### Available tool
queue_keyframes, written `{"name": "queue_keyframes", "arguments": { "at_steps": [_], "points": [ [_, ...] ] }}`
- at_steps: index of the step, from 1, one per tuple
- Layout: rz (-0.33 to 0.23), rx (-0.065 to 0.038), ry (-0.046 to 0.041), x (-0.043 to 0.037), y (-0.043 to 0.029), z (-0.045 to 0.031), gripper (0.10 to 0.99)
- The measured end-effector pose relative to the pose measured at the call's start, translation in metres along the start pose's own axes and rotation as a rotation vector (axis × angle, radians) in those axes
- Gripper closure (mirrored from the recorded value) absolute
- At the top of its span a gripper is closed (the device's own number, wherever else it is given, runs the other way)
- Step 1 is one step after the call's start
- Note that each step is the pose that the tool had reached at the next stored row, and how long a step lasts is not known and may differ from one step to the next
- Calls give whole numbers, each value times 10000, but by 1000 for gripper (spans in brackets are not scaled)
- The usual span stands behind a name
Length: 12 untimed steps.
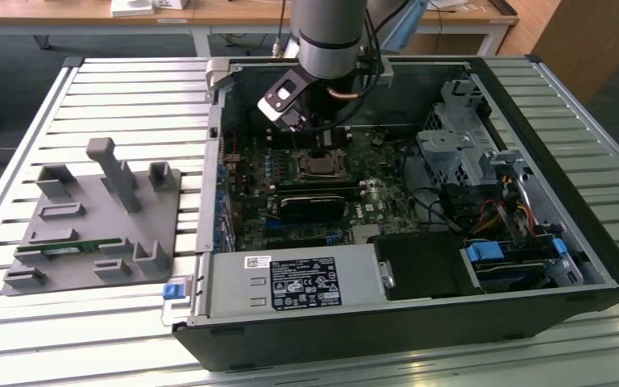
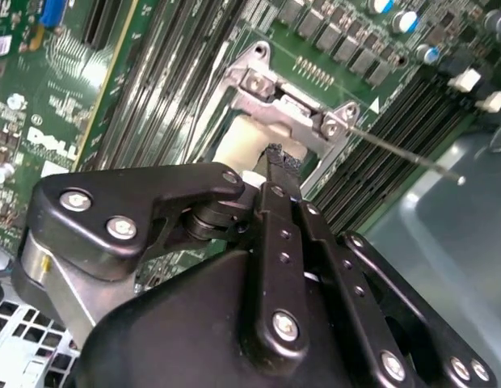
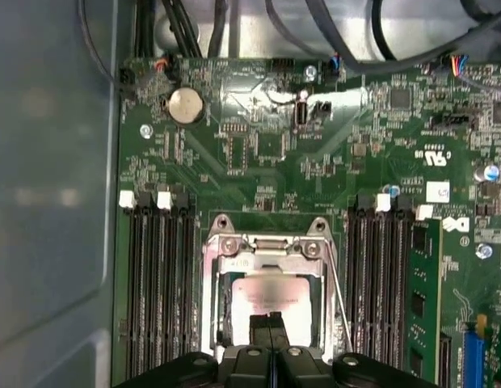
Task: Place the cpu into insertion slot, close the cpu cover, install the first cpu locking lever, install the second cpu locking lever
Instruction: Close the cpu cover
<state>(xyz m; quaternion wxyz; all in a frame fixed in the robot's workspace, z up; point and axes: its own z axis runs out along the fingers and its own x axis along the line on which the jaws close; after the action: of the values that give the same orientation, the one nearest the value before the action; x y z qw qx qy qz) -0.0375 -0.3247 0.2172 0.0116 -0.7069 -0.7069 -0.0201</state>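
- My black jointed gripper (image 3: 267, 321) hides the near edge of the silvery-grey square cpu (image 3: 271, 293) under its thin silvery cpu cover (image 3: 267, 260).
- Fingers pressed together, gripping nothing.

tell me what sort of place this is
Probably a robotics lab or test workshop: an open computer case lies on a slatted metal table, the arm's gripper hangs over its motherboard, and a grey fixture plate sits beside it.

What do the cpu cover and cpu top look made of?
The cpu cover looks like bare stamped metal, probably steel: silvery, glinting, thin bent edges. The cpu top seems matte plated metal: dull pale grey, soft sheen.
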Motion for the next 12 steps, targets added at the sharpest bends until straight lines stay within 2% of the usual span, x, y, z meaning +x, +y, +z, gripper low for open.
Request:
{"name": "queue_keyframes", "arguments": {
  "at_steps": [7, 12],
  "points": [
    [0, 2, 0, -2, -98, 53, 980],
    [0, 14, 0, -5, -114, 108, 980]
  ]
}}
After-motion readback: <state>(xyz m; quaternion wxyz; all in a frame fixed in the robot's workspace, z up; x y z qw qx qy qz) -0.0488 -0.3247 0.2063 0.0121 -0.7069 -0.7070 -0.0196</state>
